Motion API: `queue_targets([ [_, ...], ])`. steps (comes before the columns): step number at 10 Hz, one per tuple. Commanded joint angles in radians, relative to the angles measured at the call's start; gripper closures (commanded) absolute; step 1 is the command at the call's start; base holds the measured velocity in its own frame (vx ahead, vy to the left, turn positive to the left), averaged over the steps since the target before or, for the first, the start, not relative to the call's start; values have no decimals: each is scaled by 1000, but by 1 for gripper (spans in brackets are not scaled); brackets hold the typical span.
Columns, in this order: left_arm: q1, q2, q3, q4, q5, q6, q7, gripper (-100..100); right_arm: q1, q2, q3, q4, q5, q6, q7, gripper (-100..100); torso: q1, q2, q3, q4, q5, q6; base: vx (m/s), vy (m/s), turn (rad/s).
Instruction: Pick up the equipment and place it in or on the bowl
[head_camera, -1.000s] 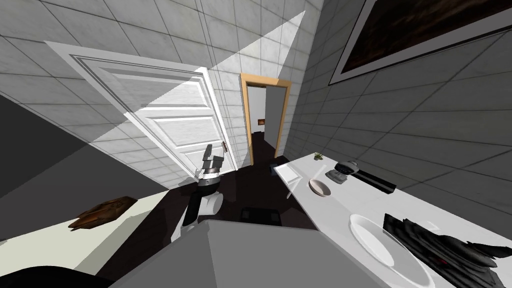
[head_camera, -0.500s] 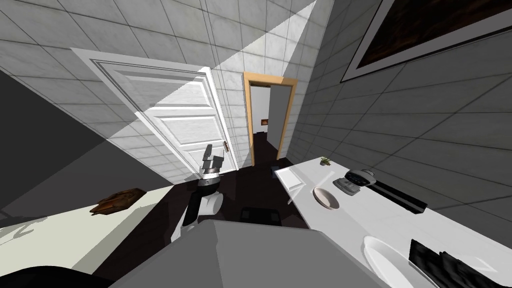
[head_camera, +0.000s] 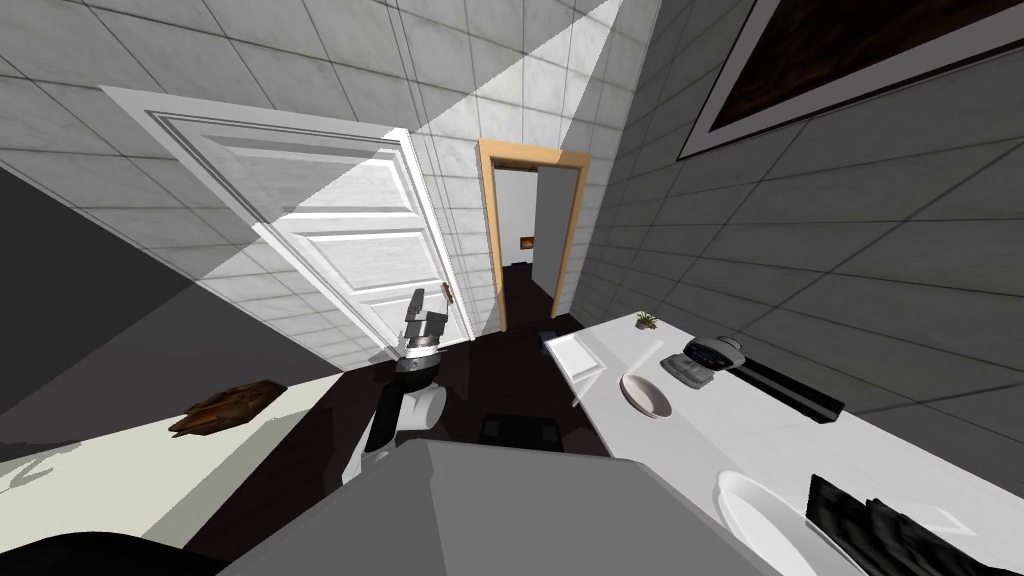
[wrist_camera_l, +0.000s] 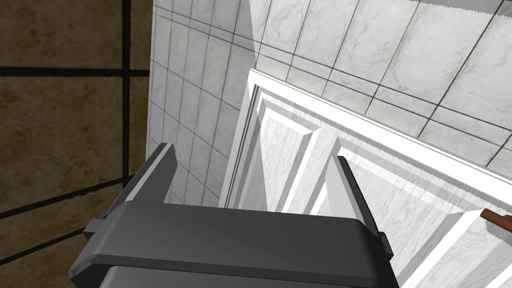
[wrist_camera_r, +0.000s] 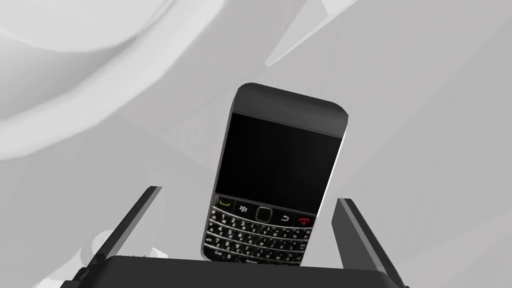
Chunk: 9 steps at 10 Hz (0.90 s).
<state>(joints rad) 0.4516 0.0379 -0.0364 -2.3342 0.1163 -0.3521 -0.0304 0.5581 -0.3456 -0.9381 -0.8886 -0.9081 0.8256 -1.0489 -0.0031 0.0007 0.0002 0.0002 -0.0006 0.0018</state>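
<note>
Head view: the bowl (head_camera: 644, 394) sits on the white counter (head_camera: 760, 430). The left gripper (head_camera: 428, 312) is well apart from the counter, by the door (head_camera: 340, 230).

Left wrist view: its fingers stand open and empty.

Right wrist view: the phone (wrist_camera_r: 280, 165) lies flat on a pale grey surface (wrist_camera_r: 425, 150). It sits between the right gripper's (wrist_camera_r: 248, 195) spread fingers, lengthwise along them and untouched, keypad nearest.

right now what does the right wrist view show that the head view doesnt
Right wrist view adds: a black keypad phone lying between the open jaws of the right gripper, a gap at each side. Head view adds: the left gripper raised before a white door, and a small bowl, a grey device and a basin on the white counter. Shared: a pale flat surface, though I cannot tell whether the wrist's is that counter.
</note>
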Motion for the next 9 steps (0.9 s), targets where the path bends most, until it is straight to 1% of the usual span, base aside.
queue_targets([
  [1, 0, 0, 0, 0, 0, 0, 0, 0, 0, 0, 0, 0, 0, 0, 0, -100, 0, 0, 0, 0, 0, 0, -6, -29, 2],
  [2, 0, 0, 0, 0, 0, 0, 0, 0, -1, 1, 1, 1, 0, -3, 1, 100, 2, 0, 0, 0, 0, 0, -2, -7, -6],
  [6, 0, 0, 0, 0, 0, 0, 0, 0, 0, 0, 0, 1, 0, -3, 0, 100, 3, 0, 0, 0, 0, 0, 0, 0, 0],
  [7, 0, 0, 0, 0, 0, 0, 0, 0, 0, 0, 0, 1, 0, -3, 0, 0, 3, 0, 0, 0, 0, 0, 0, 0, 0],
  [8, 0, 0, 0, 0, 0, 0, 0, 0, 22, -17, -11, -21, -10, 31, -14, 100, 3, 0, 0, 0, 0, 0, 12, 66, 72],
  [9, 0, 0, 0, 0, 0, 0, 0, 0, 31, -24, -15, -29, -14, 44, -19, 100, 7, 0, 0, 0, 1, -1, 9, 100, 70],
])
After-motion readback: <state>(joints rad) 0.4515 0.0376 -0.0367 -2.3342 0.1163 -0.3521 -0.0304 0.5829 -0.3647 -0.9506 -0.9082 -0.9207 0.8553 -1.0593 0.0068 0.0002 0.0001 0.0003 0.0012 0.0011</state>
